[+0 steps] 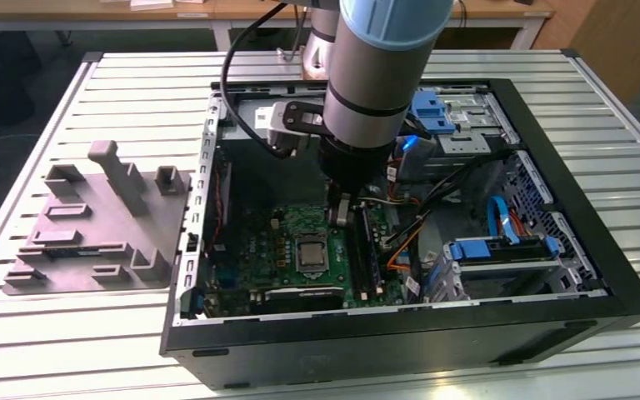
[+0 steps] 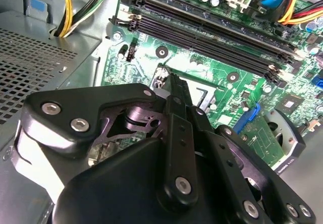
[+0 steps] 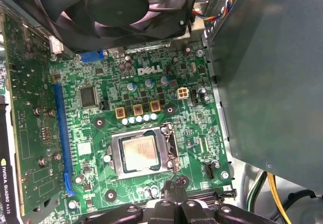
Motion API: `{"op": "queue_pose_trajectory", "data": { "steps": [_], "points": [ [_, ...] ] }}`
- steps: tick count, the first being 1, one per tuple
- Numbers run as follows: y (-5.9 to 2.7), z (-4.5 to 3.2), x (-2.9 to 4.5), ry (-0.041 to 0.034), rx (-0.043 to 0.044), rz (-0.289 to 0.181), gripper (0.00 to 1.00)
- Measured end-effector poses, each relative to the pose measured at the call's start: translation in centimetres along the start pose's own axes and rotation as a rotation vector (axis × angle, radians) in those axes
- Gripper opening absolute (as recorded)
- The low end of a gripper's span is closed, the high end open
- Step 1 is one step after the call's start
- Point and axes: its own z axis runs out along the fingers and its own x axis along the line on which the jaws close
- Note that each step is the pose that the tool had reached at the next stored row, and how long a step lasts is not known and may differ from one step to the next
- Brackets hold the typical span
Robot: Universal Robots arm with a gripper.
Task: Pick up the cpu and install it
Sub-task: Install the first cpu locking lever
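Already the cpu (image 3: 140, 152) lies flat inside the metal frame of the socket (image 3: 143, 154) on the green motherboard (image 3: 151, 82), just ahead of the pincer (image 3: 172, 187), whose fingers are pressed together with nothing between them. By the look of it the chip is seated, and the work in hand is at the socket's edge nearest the pincer. Judged from this, doing it well means keeping the closed fingertips off the chip's pale top and clear of the small parts crowding the frame, moving slowly and straight.

In the first wrist view the chip and its frame show plainly, with the black fan (image 3: 116, 4) beyond them. The second wrist view shows the pincer's black linkage from behind and the long dark memory slots (image 2: 212, 35) past it. The exterior view gives the open computer case (image 1: 409, 325) and the arm (image 1: 376, 75) reaching down into it, the pincer (image 1: 342, 215) low over the board beside the socket (image 1: 310, 253).
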Motion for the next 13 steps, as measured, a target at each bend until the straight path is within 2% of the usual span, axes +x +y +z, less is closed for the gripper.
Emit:
{"op": "queue_pose_trajectory", "data": {
  "steps": [7, 13],
  "points": [
    [0.00, 0.00, 0.02, 0.0000, 0.0000, 0.000, 0.11],
    [-0.03, 0.14, 0.14, 0.0065, 0.0009, -0.008, 0.11]
  ]
}}
